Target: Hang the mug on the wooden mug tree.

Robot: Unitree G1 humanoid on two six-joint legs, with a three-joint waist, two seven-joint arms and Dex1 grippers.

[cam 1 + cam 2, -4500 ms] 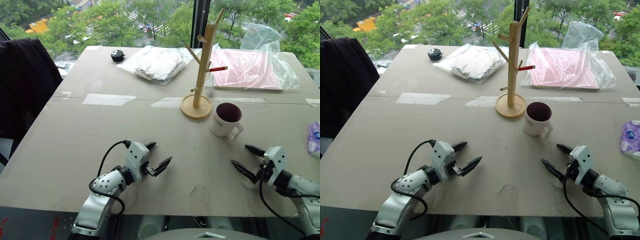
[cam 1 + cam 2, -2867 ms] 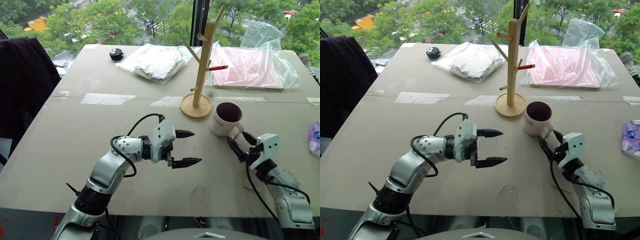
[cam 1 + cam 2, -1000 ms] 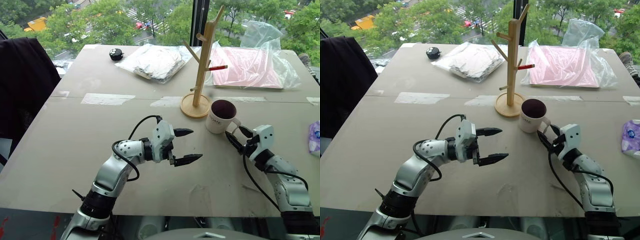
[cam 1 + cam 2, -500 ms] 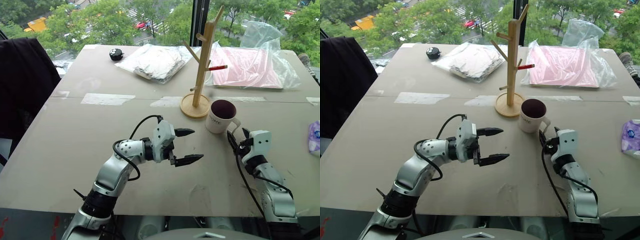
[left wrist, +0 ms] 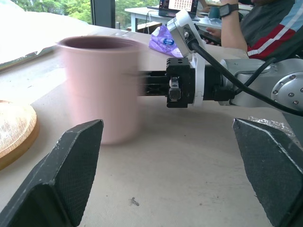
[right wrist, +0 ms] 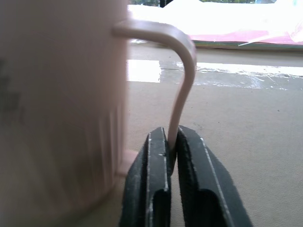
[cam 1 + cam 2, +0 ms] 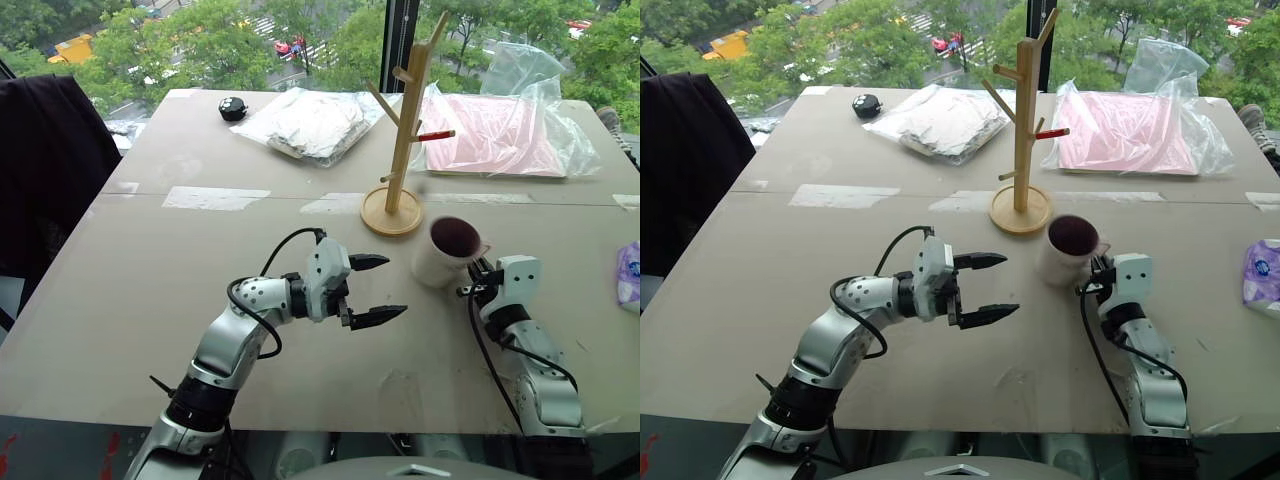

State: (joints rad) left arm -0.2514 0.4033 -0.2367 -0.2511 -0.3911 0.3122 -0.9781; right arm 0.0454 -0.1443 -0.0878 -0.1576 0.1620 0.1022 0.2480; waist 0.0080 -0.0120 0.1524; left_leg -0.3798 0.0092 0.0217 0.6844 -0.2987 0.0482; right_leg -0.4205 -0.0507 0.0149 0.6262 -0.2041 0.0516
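Where right gripper fingers meet, mug handle pinched between.

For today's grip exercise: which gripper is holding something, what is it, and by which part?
The right gripper pinches the mug by its loop handle. The left gripper is open, holding nothing.

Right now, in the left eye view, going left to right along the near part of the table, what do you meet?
left gripper → mug → right gripper, shut on the mug's handle → purple packet at the table's right edge.
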